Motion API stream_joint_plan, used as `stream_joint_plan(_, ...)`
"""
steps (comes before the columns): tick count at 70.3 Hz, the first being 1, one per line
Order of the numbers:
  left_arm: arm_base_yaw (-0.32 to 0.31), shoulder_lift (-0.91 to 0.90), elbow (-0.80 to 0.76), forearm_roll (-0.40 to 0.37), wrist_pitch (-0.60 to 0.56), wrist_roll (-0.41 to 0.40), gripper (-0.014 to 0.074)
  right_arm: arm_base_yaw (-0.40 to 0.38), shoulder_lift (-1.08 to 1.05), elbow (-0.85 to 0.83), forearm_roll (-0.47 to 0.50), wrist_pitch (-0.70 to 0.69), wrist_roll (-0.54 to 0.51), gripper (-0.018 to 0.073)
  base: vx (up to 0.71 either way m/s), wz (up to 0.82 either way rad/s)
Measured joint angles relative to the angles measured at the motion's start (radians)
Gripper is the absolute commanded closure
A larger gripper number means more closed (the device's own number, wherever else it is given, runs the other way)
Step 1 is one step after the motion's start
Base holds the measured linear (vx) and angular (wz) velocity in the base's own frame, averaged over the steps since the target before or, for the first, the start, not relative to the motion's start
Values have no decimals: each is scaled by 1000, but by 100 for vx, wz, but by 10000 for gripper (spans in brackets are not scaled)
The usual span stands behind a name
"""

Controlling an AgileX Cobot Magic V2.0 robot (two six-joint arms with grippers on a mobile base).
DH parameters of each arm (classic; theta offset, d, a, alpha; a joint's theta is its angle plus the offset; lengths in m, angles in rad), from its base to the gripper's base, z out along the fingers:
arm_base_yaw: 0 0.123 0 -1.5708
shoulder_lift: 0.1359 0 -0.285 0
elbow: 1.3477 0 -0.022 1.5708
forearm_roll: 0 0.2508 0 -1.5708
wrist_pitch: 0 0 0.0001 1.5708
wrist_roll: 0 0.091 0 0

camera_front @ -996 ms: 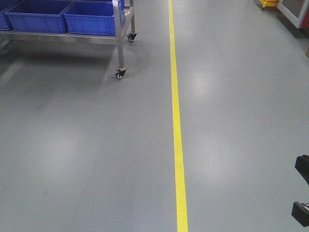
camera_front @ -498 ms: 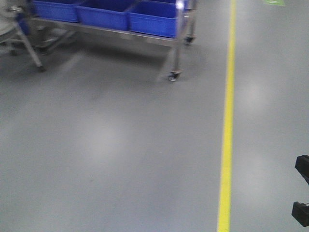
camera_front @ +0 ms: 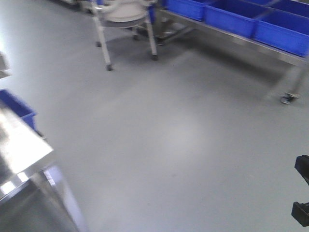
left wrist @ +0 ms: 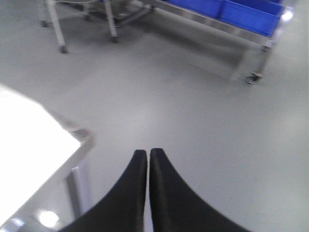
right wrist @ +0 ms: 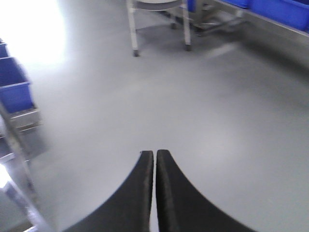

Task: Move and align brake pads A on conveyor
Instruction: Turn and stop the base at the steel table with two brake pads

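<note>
The left gripper (left wrist: 148,152) is seen from its wrist view with both black fingers pressed together at the tips, closed on nothing, and it is held in the air above a grey floor (left wrist: 193,121). The right gripper (right wrist: 155,153) is shown in the same way, its fingers drawn together with only a hairline between them and nothing clamped. Neither the brake pads A nor the conveyor can be made out in any view. In the front view, the corner of a shiny steel table (camera_front: 24,150) is seen at the lower left, and a blue bin (camera_front: 17,108) is set just behind it. A roller rack (camera_front: 289,60) loaded with blue bins (camera_front: 251,21) is placed along the upper right, and one caster (camera_front: 288,99) of it rests on the floor. A light grey stand on four legs (camera_front: 125,19) is found near the rack's left end. Black parts (camera_front: 303,193) are cut off by the right edge of the front view; what they are cannot be told. All three views are blurred.
</note>
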Motion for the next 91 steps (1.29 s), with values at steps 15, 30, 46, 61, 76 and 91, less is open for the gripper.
stream_joint_plan(15,0,0,0,0,0,0,602,0,0,0,0,0,0,566,9,88)
stream_joint_plan(30,0,0,0,0,0,0,602,0,0,0,0,0,0,566,12,84)
stream_joint_plan(46,0,0,0,0,0,0,602,0,0,0,0,0,0,566,15,77)
stream_joint_plan(61,0,0,0,0,1,0,602,0,0,0,0,0,0,566,15,67)
stream_joint_plan(76,0,0,0,0,3,0,602,0,0,0,0,0,0,566,12,42)
stream_joint_plan(91,0,0,0,0,4,0,602,0,0,0,0,0,0,566,11,12)
